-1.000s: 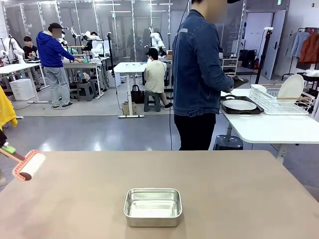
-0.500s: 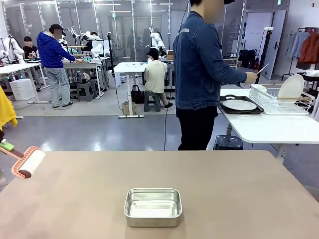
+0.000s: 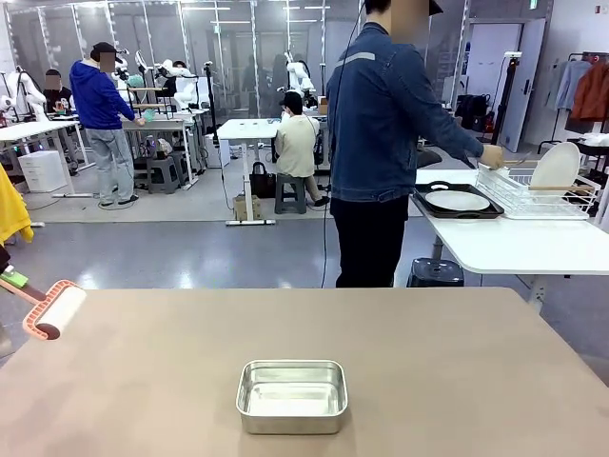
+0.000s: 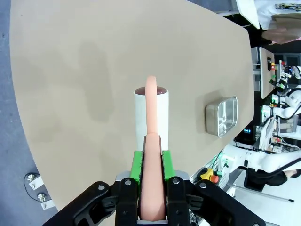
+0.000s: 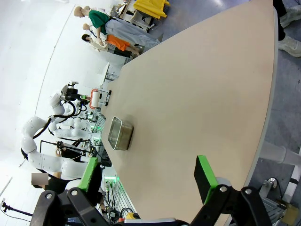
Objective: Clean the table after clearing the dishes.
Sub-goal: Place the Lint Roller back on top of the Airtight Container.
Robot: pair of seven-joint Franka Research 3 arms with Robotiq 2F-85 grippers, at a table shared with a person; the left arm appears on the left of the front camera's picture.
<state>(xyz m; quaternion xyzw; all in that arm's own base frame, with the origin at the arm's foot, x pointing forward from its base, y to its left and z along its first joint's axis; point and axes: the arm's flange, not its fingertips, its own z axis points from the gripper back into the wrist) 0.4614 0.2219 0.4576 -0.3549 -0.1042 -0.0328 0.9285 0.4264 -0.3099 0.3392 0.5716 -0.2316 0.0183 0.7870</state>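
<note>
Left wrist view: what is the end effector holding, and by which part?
The left end effector is shut on the lint roller, gripping its pink handle between the green pads; the white roll hangs above the table.

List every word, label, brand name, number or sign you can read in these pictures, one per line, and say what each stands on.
No text can be read in any view.
The steel pan carries no visible marking.
The lint roller carries no visible print.
The table top is plain.
The green spot at the top right of the front view may be a sign, but it is too small to read.
</note>
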